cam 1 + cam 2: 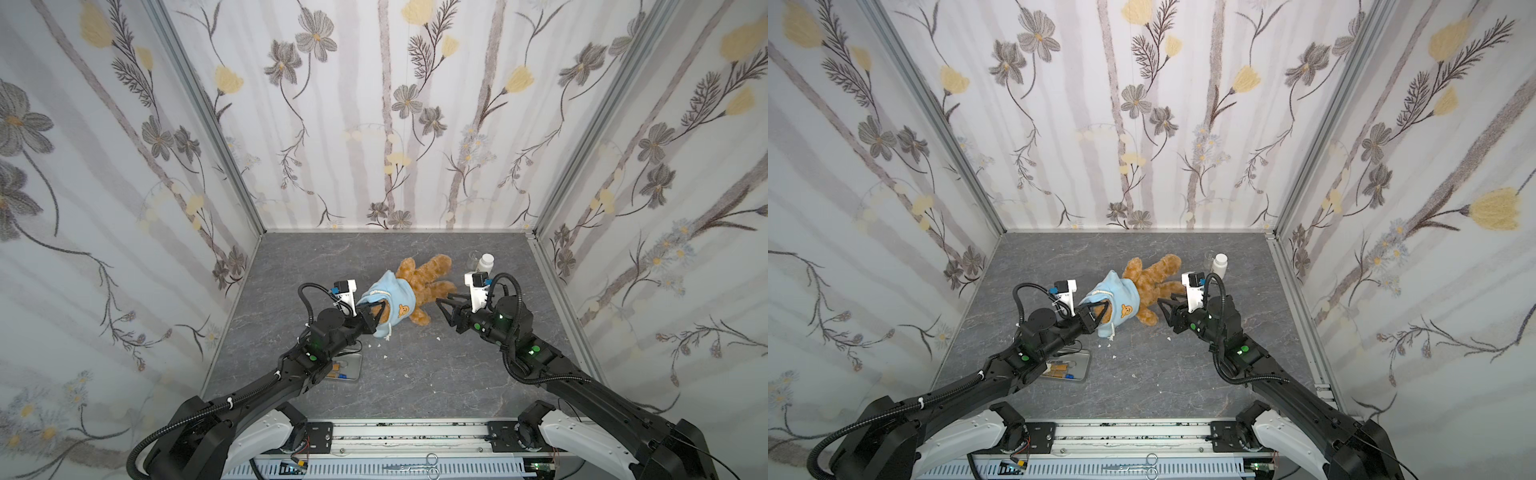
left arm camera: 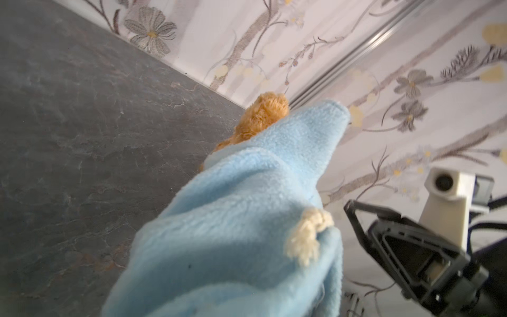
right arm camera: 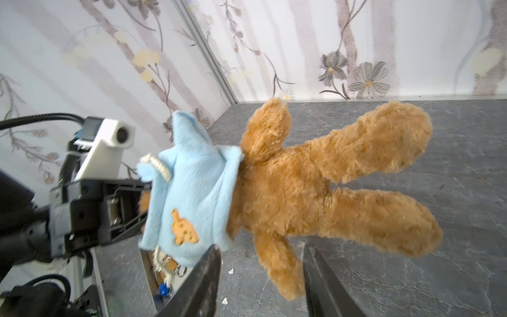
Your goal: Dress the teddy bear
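Observation:
The teddy bear is golden-brown and lies with its legs toward the right. A light blue shirt with an orange bear-face emblem covers its head and shoulders. My left gripper is shut on the shirt's near end; its jaws are hidden under the fleece. My right gripper stands open just right of the bear. In the right wrist view the bear's arm hangs between the fingers without touching them.
A white bottle and a clear beaker stand at the back right. A metal tray with small items lies under the left arm. White crumbs dot the grey table. Scissors lie on the front rail.

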`<act>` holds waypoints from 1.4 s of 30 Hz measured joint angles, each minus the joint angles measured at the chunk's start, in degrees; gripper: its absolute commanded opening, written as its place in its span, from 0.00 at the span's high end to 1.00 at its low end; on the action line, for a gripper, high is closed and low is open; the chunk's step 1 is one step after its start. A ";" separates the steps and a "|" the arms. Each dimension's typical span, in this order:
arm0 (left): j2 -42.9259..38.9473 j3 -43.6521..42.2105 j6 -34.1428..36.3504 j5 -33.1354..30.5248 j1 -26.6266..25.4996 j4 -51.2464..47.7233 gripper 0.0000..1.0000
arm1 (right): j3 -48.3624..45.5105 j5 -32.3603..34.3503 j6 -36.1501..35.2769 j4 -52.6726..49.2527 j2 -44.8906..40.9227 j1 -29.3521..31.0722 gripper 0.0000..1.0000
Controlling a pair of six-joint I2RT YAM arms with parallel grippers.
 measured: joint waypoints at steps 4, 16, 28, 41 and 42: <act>1.51 3.37 -15.96 2.19 2.14 -3.41 1.00 | -2.45 -1.29 -3.74 2.84 1.81 5.05 0.58; 2.58 2.29 -45.72 11.45 5.11 -5.51 1.00 | -8.66 5.38 -7.98 23.85 17.33 15.65 0.62; 3.63 1.79 -52.13 15.06 5.51 -4.70 1.00 | -10.60 11.34 -7.43 37.29 26.05 16.85 0.73; 4.42 1.81 -51.98 15.63 5.60 -2.56 1.00 | -10.75 15.93 -1.51 37.64 24.59 16.87 1.00; 4.26 1.81 -51.39 15.69 5.68 -2.60 1.00 | -11.04 19.06 1.16 35.69 23.67 16.63 1.00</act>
